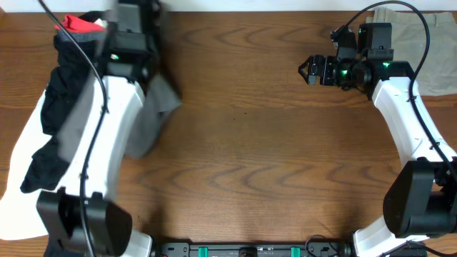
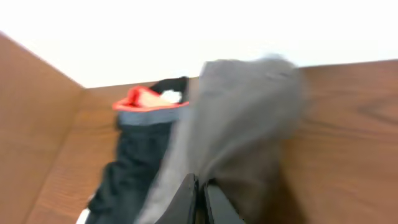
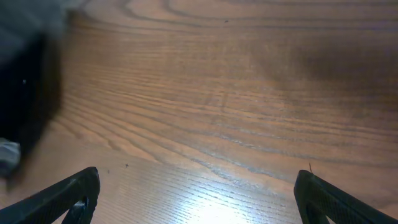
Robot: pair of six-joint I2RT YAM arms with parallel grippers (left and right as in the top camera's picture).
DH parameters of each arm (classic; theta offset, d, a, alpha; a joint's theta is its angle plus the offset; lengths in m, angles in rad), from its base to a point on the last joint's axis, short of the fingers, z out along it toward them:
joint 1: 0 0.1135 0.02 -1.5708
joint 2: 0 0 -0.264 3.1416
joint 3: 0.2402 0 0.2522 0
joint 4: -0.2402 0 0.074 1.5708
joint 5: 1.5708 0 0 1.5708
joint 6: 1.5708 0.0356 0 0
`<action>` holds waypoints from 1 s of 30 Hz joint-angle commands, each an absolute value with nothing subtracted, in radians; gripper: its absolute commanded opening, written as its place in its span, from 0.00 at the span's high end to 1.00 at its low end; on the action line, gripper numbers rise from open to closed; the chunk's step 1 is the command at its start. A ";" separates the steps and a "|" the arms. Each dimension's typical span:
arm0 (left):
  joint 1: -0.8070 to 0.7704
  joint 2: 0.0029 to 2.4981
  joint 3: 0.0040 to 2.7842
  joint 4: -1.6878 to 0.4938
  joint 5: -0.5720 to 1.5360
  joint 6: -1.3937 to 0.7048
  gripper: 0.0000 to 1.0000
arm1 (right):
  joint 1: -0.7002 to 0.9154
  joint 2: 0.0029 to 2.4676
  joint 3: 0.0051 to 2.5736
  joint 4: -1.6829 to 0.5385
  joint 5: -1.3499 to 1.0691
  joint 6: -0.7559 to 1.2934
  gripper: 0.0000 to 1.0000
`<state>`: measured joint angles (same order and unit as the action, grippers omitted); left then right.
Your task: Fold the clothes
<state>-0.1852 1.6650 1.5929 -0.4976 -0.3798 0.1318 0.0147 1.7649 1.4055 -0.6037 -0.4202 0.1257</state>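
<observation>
A pile of clothes lies at the table's left: a grey garment (image 1: 158, 114), a black garment (image 1: 57, 107) and a red-trimmed piece (image 1: 80, 23). My left gripper (image 2: 200, 193) is shut on the grey garment (image 2: 242, 118), which hangs blurred in front of it; in the overhead view the gripper sits near the far left edge (image 1: 136, 21). The black garment with its red band (image 2: 140, 102) lies to the left in the left wrist view. My right gripper (image 1: 308, 70) is open and empty above bare wood (image 3: 199, 193) at the far right.
A beige folded garment (image 1: 421, 43) lies at the far right corner behind the right arm. A white cloth (image 1: 21, 178) lies under the left arm at the left edge. The wooden tabletop (image 1: 271, 157) spans the middle.
</observation>
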 commanded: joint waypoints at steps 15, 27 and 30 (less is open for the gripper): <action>-0.405 1.657 1.595 -0.777 -0.127 -0.002 0.94 | -0.057 1.748 1.422 -0.634 -0.427 0.134 0.02; -0.405 1.658 1.594 -0.778 -0.119 -0.002 0.94 | 0.067 1.857 1.374 -0.539 -0.554 0.191 0.25; -0.404 1.658 1.594 -0.778 -0.119 -0.002 0.94 | 0.122 1.910 1.374 -0.490 -0.550 0.146 0.29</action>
<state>-0.4061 1.6588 1.5929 -0.7780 -0.1307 0.0036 0.0761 1.8587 1.3911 -0.5068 -0.5137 0.1768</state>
